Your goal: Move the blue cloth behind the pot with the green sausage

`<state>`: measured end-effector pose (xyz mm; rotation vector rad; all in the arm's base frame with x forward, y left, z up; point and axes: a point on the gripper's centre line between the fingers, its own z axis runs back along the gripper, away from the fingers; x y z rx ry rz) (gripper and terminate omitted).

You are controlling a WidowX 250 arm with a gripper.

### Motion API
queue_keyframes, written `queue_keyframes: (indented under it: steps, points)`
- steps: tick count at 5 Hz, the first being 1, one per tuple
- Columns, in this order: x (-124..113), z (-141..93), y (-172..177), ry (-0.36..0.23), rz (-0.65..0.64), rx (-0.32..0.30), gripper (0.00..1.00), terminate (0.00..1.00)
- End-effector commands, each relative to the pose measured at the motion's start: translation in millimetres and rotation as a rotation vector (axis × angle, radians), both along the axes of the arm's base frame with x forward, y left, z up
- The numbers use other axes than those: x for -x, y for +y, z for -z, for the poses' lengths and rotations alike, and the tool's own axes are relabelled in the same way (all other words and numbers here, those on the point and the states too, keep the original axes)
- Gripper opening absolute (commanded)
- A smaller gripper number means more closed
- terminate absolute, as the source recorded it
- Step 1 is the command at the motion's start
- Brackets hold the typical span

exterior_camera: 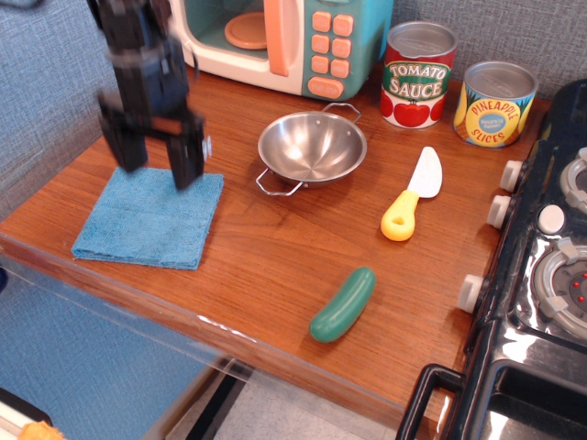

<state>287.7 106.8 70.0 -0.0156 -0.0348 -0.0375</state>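
The blue cloth (151,219) lies flat at the front left of the wooden counter, left of the steel pot (312,147). The pot is empty. The green sausage (343,304) lies on the counter near the front edge, apart from the pot. My gripper (153,158) is black, blurred by motion, open and empty, raised just above the cloth's far edge.
A toy microwave (284,41) stands at the back. A tomato sauce can (417,73) and a pineapple can (494,103) stand at the back right. A yellow-handled white knife (412,194) lies right of the pot. A black stove (541,266) borders the right side.
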Motion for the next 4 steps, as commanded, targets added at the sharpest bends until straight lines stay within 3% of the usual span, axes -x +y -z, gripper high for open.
queue_keyframes:
  steps: [1,2,3,4]
  points:
    - [0.3,-71.1,-6.8,-0.193,0.013,-0.057,1.00,0.00]
    - [-3.8,-62.7,-9.6,-0.157,0.020,-0.052,1.00,0.00]
    - [-3.8,-62.7,-9.6,-0.157,0.020,-0.052,1.00,0.00]
    - [-3.8,-62.7,-9.6,-0.157,0.020,-0.052,1.00,1.00]
